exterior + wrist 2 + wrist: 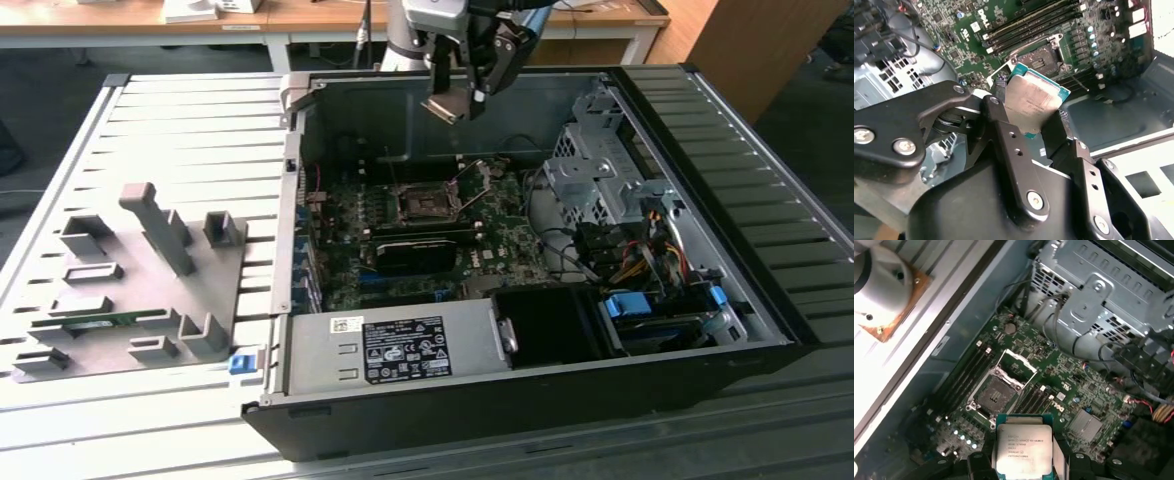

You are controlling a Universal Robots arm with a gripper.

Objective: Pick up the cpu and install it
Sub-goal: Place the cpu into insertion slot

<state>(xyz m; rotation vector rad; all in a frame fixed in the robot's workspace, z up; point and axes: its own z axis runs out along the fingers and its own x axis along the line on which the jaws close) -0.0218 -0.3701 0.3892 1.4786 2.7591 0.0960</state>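
The cpu (447, 107), a flat square chip with a silvery top and a green edge, hangs in the air over the back of the open computer case (747, 300). My gripper (470, 92) is shut on it, one black finger on each side, as both wrist views show: cpu (1034, 102), cpu (1021, 450), gripper (1029, 127), gripper (1024, 465). Well below the chip lies the motherboard's open socket (427, 205), with its metal frame lifted (1016, 362). In the second wrist view the socket (1041, 59) lies just beyond the chip's far corner.
Memory slots (966, 375) run beside the socket. A metal drive cage (601, 170) and coloured cables (641, 255) take up the case at the exterior view's right; a power supply (387, 350) sits at the front. At the left a grey fixture plate (134, 290) carries plastic blocks.
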